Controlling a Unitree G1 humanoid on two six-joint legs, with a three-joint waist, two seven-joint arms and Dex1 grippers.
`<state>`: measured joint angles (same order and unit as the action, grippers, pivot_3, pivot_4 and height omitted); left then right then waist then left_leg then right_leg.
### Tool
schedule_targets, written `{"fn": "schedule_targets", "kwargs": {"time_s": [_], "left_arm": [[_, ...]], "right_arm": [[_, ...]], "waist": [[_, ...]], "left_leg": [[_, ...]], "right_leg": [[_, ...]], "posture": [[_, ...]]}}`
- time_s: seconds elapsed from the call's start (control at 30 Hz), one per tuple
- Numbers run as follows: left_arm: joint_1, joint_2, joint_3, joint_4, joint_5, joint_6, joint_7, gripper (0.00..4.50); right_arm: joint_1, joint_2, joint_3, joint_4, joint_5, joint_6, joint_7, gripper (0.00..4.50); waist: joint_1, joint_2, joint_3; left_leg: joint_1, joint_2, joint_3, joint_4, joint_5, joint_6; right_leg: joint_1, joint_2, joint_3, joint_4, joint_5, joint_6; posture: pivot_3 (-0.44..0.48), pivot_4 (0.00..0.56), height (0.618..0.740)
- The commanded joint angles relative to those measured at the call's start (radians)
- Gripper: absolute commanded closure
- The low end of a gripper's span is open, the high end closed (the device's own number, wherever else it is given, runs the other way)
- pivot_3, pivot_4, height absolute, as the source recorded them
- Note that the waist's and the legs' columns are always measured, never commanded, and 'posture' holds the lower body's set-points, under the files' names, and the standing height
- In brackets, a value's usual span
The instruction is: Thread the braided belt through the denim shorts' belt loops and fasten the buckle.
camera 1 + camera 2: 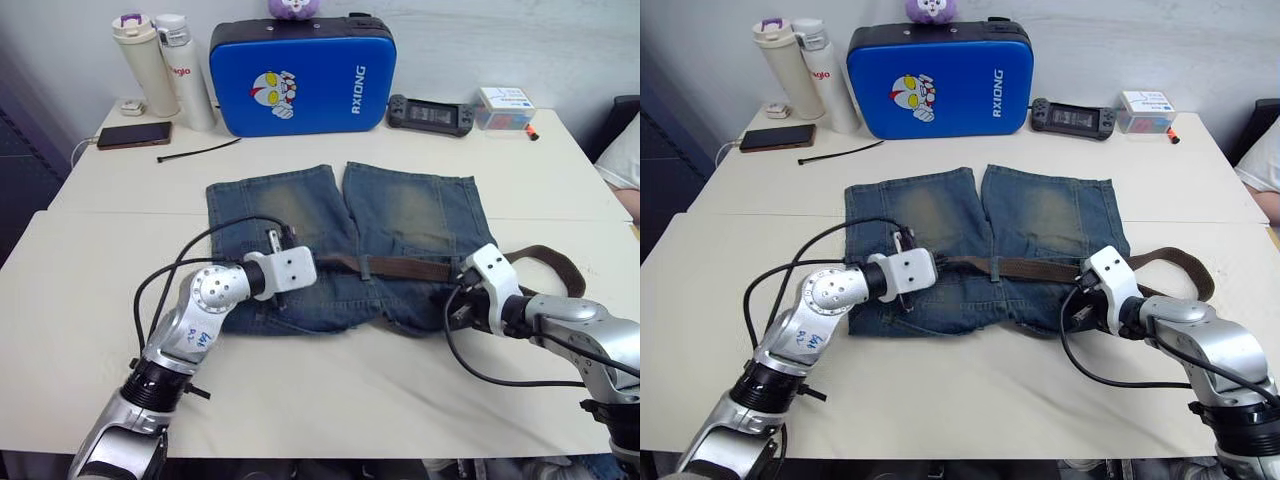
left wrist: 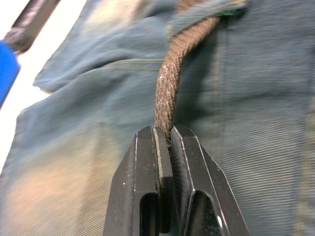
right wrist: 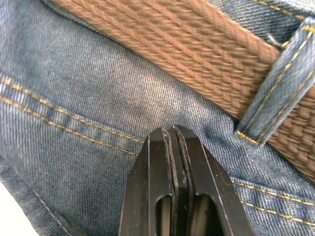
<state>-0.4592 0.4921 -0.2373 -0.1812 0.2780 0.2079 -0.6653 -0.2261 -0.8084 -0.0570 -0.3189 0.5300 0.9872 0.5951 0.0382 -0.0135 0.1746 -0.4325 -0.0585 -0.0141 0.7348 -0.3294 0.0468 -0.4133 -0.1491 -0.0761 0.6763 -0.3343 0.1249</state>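
Note:
The denim shorts lie flat mid-table, waistband toward me. The braided belt runs along the waistband under a belt loop, and its free length curls off the shorts on the right. My left gripper is shut on the belt's left end, which shows as a brown woven strap coming from under a denim fold. My right gripper is shut on a pinch of denim just below the belt, beside another belt loop. The buckle is hidden.
At the back stand a blue case, two bottles, a phone, a black cable tie, a game controller and a small box. A person's sleeve shows at the right edge.

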Motion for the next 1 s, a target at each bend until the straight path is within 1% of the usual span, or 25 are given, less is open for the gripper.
{"fn": "schedule_targets", "kwargs": {"time_s": [0.03, 0.07, 0.17, 0.3, 0.43, 0.5, 0.53, 0.57, 0.63, 0.67, 0.7, 0.73, 0.8, 0.83, 0.9, 1.0], "left_arm": [[0.001, 0.053, 0.074, -0.091, -0.019, 0.032, -0.012, 4.47], [0.008, 0.069, 0.082, -0.104, -0.022, 0.037, -0.020, 4.47], [0.058, 0.162, 0.142, -0.134, -0.037, 0.023, -0.055, 4.47], [0.141, 0.237, 0.187, -0.141, -0.059, -0.012, -0.069, 4.47], [0.149, 0.224, 0.195, -0.124, -0.076, 0.005, -0.049, 4.47], [0.147, 0.200, 0.188, -0.127, -0.117, 0.029, -0.069, 4.47], [0.147, 0.189, 0.188, -0.130, -0.142, 0.051, -0.080, 3.65], [0.147, 0.181, 0.192, -0.132, -0.160, 0.062, -0.087, 3.35], [0.141, 0.175, 0.214, -0.135, -0.217, 0.122, -0.115, 2.44], [0.137, 0.168, 0.231, -0.139, -0.252, 0.162, -0.124, 2.08], [0.118, 0.152, 0.272, -0.135, -0.319, 0.230, -0.133, 1.69], [0.095, 0.153, 0.311, -0.120, -0.385, 0.303, -0.155, 1.21], [0.047, 0.177, 0.381, -0.081, -0.496, 0.420, -0.205, 0.27], [0.022, 0.190, 0.410, -0.066, -0.542, 0.476, -0.222, 0.09], [-0.014, 0.224, 0.440, -0.066, -0.633, 0.567, -0.269, 0.09], [-0.054, 0.232, 0.476, -0.089, -0.741, 0.663, -0.280, 0.09]], "right_arm": [[0.020, -0.003, 0.014, 0.042, -0.023, 0.032, -0.001, 4.50], [0.018, -0.006, 0.016, 0.049, -0.026, 0.029, 0.002, 4.50], [0.006, -0.020, 0.034, 0.075, -0.038, 0.018, 0.023, 4.50], [-0.020, -0.029, 0.051, 0.109, -0.053, 0.004, 0.044, 4.50], [-0.044, -0.024, 0.067, 0.119, -0.060, 0.003, 0.057, 4.50], [-0.048, -0.020, 0.070, 0.113, -0.060, 0.006, 0.062, 4.50], [-0.048, -0.019, 0.070, 0.108, -0.059, 0.009, 0.063, 4.50], [-0.047, -0.020, 0.070, 0.104, -0.059, 0.010, 0.065, 4.50], [-0.043, -0.030, 0.067, 0.093, -0.056, 0.008, 0.076, 4.50], [-0.040, -0.037, 0.066, 0.089, -0.056, 0.006, 0.081, 4.50], [-0.035, -0.050, 0.066, 0.088, -0.063, -0.004, 0.089, 4.50], [-0.031, -0.065, 0.067, 0.090, -0.073, -0.016, 0.098, 4.50], [-0.028, -0.097, 0.076, 0.102, -0.096, -0.042, 0.115, 4.50], [-0.028, -0.113, 0.082, 0.114, -0.113, -0.058, 0.121, 4.50], [-0.030, -0.148, 0.096, 0.152, -0.150, -0.102, 0.138, 4.50], [-0.044, -0.193, 0.115, 0.218, -0.211, -0.179, 0.161, 4.50]], "waist": [[0.000, 0.000, 0.000], [-0.001, 0.000, 0.000], [-0.005, 0.000, 0.000], [-0.009, 0.001, 0.000], [-0.006, 0.000, 0.000], [-0.008, 0.000, 0.000], [-0.008, 0.000, 0.000], [-0.009, 0.000, 0.000], [-0.011, 0.000, 0.000], [-0.011, 0.000, 0.000], [-0.012, 0.000, 0.000], [-0.010, 0.001, 0.000], [-0.006, 0.001, 0.001], [-0.005, 0.001, 0.001], [-0.005, 0.001, 0.001], [-0.005, 0.001, 0.001]], "left_leg": [[0.000, 0.000, 0.000, 0.000, 0.000, 0.000], [0.000, 0.000, 0.000, 0.000, 0.000, 0.000], [0.001, 0.000, 0.000, -0.001, 0.000, 0.000], [0.002, 0.000, -0.001, -0.002, 0.000, -0.001], [0.003, 0.000, -0.002, -0.001, -0.001, -0.001], [0.003, 0.000, -0.002, -0.001, -0.001, -0.001], [0.003, 0.000, -0.001, -0.002, -0.001, -0.001], [0.003, 0.000, -0.001, -0.002, -0.001, -0.001], [0.003, 0.001, -0.002, -0.002, -0.001, -0.002], [0.003, 0.001, -0.001, -0.003, -0.001, -0.002], [0.003, 0.001, -0.001, -0.003, -0.001, -0.002], [0.003, 0.001, -0.002, -0.003, -0.001, -0.002], [0.003, 0.001, -0.003, -0.003, -0.001, -0.001], [0.003, 0.000, -0.003, -0.002, -0.001, -0.001], [0.003, 0.000, -0.003, -0.002, -0.001, -0.001], [0.004, -0.001, -0.003, -0.003, -0.001, -0.001]], "right_leg": [[0.000, 0.000, 0.000, 0.000, 0.000, 0.000], [0.000, 0.000, 0.000, 0.000, 0.000, 0.000], [0.001, 0.000, 0.000, -0.001, 0.000, 0.000], [0.001, 0.000, 0.000, -0.002, 0.000, 0.000], [0.004, 0.000, 0.000, -0.003, 0.000, 0.000], [0.004, 0.000, 0.000, -0.004, 0.000, 0.000], [0.004, 0.000, 0.000, -0.004, 0.000, 0.000], [0.004, 0.000, 0.000, -0.004, 0.000, 0.000], [0.003, 0.000, 0.000, -0.003, 0.000, 0.000], [0.003, 0.000, 0.000, -0.003, 0.000, 0.000], [0.003, 0.000, 0.000, -0.003, 0.000, 0.000], [0.003, 0.000, 0.000, -0.003, 0.000, 0.000], [0.003, 0.000, -0.001, -0.003, 0.000, 0.000], [0.003, 0.000, -0.001, -0.003, 0.000, 0.000], [0.003, 0.000, -0.001, -0.003, 0.000, 0.000], [0.004, 0.000, -0.001, -0.003, 0.000, 0.000]], "posture": [[0.000, 0.150, 0.664], [0.000, 0.150, 0.664], [0.000, 0.150, 0.664], [0.000, 0.150, 0.664], [0.000, 0.150, 0.664], [0.000, 0.150, 0.664], [0.000, 0.150, 0.664], [0.000, 0.150, 0.664], [0.000, 0.150, 0.664], [0.000, 0.150, 0.664], [0.000, 0.150, 0.664], [0.000, 0.150, 0.664], [0.000, 0.150, 0.664], [0.000, 0.150, 0.664], [0.000, 0.150, 0.664], [0.000, 0.150, 0.664]]}}
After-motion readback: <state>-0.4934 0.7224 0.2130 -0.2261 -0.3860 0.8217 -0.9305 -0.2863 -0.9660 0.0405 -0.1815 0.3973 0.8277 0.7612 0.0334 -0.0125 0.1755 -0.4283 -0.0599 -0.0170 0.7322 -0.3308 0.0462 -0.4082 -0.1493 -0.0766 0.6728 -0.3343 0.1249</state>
